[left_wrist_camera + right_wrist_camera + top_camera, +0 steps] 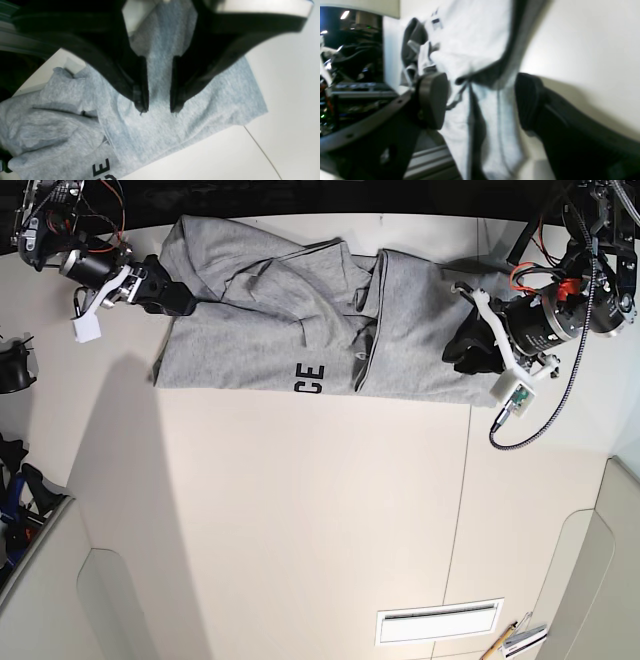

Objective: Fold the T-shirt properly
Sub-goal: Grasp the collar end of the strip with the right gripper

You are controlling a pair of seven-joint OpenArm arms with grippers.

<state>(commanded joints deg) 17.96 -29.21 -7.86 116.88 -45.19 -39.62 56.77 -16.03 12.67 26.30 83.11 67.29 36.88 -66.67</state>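
Observation:
The heather-grey T-shirt (270,330) lies crumpled and partly folded along the table's far side, with black letters "CE" (310,378) showing near its front edge. My left gripper (462,348) hovers over the shirt's right part. In the left wrist view this gripper (158,108) is open, its black fingertips (141,106) just above plain grey cloth (200,105). My right gripper (172,297) is at the shirt's left edge. The right wrist view shows it (481,100) open wide, with a hemmed fold of the T-shirt (495,105) running between the pads (432,100).
The white table (300,520) has a seam line (462,490) on the right and a slotted vent (437,621) near the front. Cables (545,415) hang off the left arm. A white tag (87,328) dangles by the right arm. Dark equipment (350,82) lies past the table edge.

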